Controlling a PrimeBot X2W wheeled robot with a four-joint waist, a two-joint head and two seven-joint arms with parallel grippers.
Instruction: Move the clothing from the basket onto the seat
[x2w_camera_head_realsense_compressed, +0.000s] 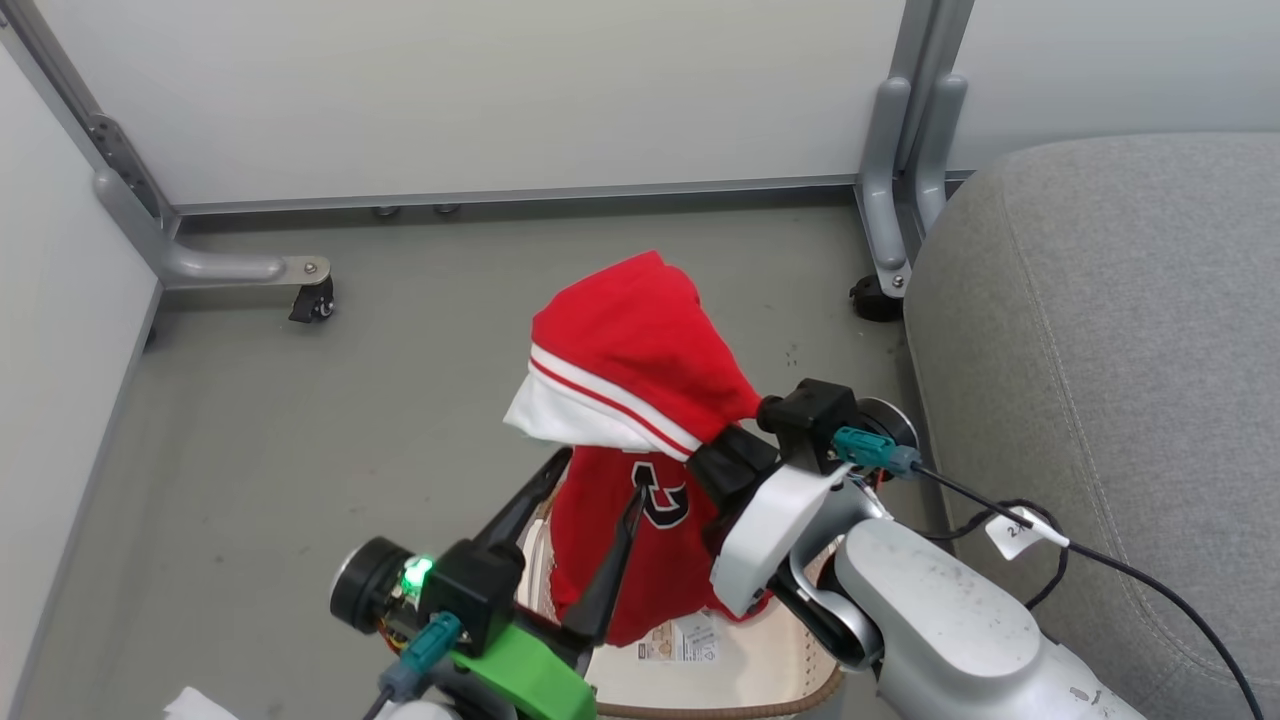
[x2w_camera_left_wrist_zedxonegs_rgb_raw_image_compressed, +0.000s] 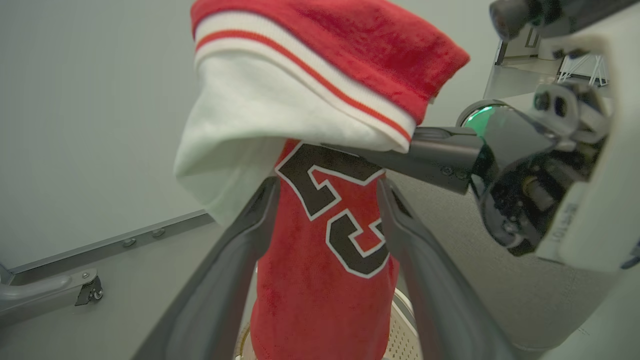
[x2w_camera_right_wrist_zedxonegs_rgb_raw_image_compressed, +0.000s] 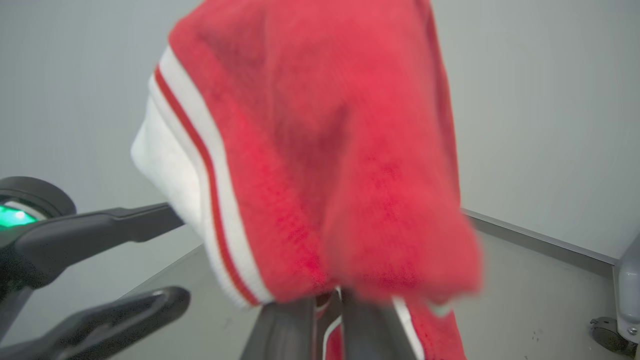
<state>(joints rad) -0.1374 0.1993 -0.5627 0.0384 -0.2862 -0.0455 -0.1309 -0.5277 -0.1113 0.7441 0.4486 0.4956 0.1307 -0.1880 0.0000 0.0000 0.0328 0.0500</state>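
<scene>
Broad grey upholstered seat (x2w_camera_head_realsense_compressed: 1120, 350), rounded corner, stitched seam, at the far right. Plush red clothing (x2w_camera_head_realsense_compressed: 640, 340) (white ribbed trim, black numeral) left of it; hangs bunched in mid-air above the perforated cream basket (x2w_camera_head_realsense_compressed: 790, 655). Right tool (x2w_camera_right_wrist_zedxonegs_rgb_raw_image_compressed: 336, 300) pinched shut on a fold of the fabric. Left tool (x2w_camera_head_realsense_compressed: 600, 478) spread open, long dark fingers (x2w_camera_left_wrist_zedxonegs_rgb_raw_image_compressed: 235, 260) flanking the hanging cloth.

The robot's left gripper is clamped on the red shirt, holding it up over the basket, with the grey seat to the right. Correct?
Not quite: the right gripper is clamped on the red shirt, as the right wrist view shows. The left gripper is open. The shirt does hang over the basket, with the grey seat to the right.
</scene>
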